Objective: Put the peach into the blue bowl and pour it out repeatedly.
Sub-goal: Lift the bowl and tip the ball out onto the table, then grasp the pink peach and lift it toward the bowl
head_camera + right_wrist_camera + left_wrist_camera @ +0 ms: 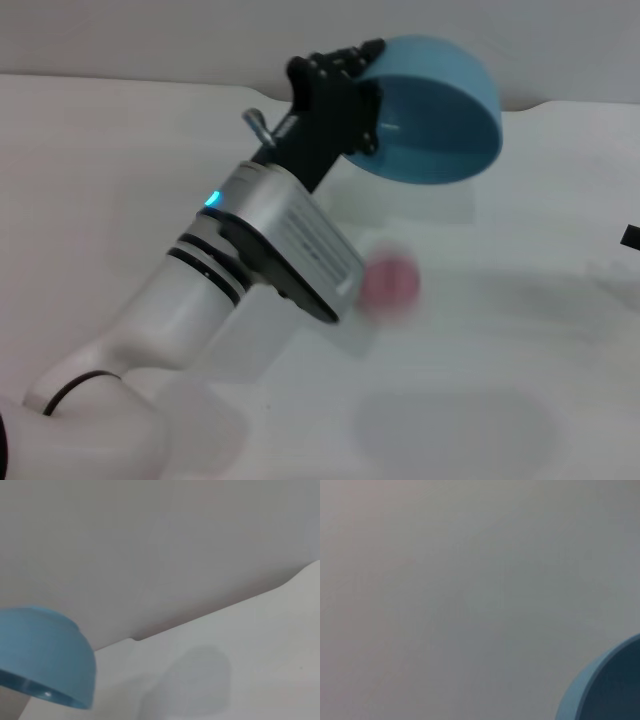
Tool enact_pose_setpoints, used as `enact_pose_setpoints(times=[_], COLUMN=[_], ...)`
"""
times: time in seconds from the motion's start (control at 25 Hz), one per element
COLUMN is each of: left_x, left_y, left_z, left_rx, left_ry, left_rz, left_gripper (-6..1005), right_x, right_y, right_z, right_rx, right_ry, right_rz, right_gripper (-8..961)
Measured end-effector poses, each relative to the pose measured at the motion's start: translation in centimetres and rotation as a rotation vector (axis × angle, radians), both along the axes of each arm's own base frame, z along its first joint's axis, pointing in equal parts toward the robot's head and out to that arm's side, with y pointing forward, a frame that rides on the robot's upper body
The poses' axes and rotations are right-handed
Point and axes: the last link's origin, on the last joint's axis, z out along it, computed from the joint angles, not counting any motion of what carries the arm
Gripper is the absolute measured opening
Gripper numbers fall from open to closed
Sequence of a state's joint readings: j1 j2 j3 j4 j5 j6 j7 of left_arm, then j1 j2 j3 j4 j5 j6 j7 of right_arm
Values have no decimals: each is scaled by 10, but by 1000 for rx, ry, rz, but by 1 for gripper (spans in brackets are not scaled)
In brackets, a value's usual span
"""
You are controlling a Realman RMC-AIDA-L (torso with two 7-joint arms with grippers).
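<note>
While left claw (352,62) is clenching tipped blue bowl (440,115) aloft, peach (390,283) is tumbling at its 7 o'clock near counter (520,330); pour judged done, refill remaining.

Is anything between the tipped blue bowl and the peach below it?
No. In the head view, only bare white table shows between the blue bowl, held tilted by the left gripper, and the blurred peach.

Bare lab-style test bench, plain white tabletop (520,340), blank pale wall (150,540) behind
</note>
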State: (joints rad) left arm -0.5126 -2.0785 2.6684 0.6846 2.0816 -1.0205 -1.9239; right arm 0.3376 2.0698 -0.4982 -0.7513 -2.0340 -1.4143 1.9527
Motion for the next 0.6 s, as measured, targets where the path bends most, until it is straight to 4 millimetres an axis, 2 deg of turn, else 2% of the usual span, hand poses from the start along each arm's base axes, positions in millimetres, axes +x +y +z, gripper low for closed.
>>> enact_pose_setpoints(times=[0.16,0.28,0.44,0.6], left_x=[4,6,8,-3], left_y=[-2,2,20,49], left_z=[-5,-2,12,23], left_rx=[6,1,-21,-124], left_ry=[64,20,-198,-412], left_rz=[-23,5,151,380], left_gripper=[-1,-1,-1,-2], right_x=[0,-1,-3,-11], right_y=[0,0,0,3], right_z=[0,-2,-4,-5], right_rx=[-2,-9,-17,-26], right_ry=[-1,-1,4,1], right_rz=[2,5,19,73], right_gripper=[529,529,529,529])
